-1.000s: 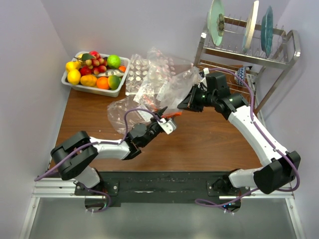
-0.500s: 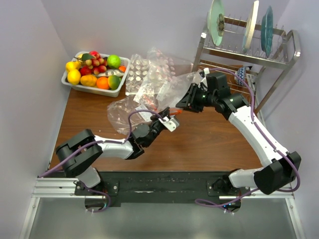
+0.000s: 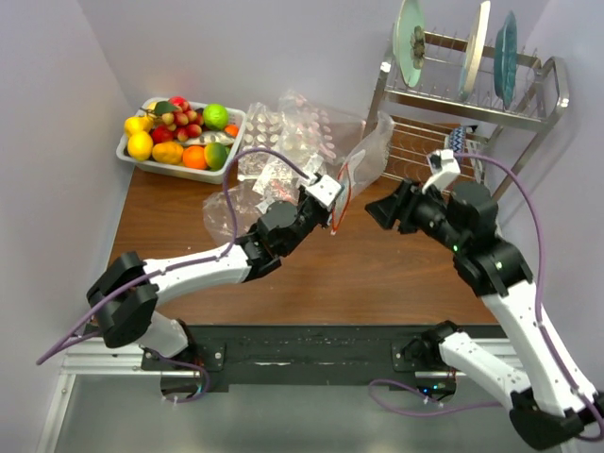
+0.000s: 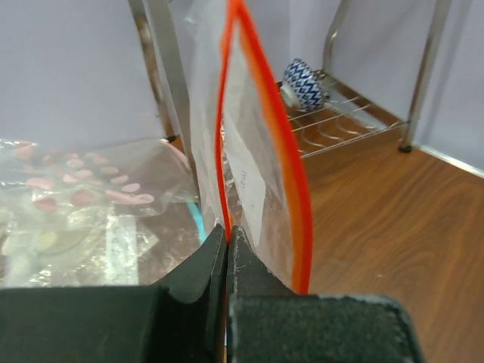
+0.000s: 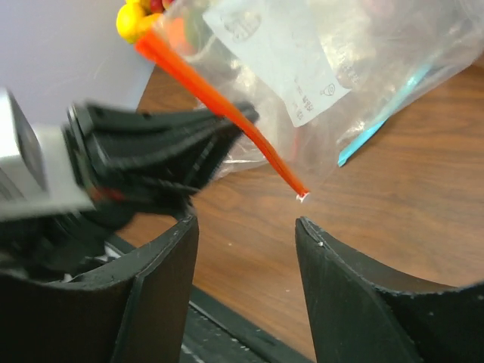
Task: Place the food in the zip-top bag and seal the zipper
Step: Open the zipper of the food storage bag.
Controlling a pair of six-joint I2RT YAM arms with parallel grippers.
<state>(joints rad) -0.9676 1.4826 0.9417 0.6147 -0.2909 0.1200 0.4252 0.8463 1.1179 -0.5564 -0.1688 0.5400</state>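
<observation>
Bag [image 3: 366,151] now hangs raised from left gripper [image 4: 227,231], clamped on its zipper [image 4: 224,113], while right gripper [image 5: 246,227] has backed off, jaws wide; fruit [image 3: 179,132] waits at far-left corner.

Left wrist view: bag [image 4: 253,174] and orange zipper [image 4: 302,257] run off the top edge; pinched stretch hidden inside left gripper [image 4: 228,231]. Right wrist view: left arm [image 5: 136,159] blurred, yellow fruit [image 5: 130,21] cut by top edge. Bag contents: cannot tell.
</observation>
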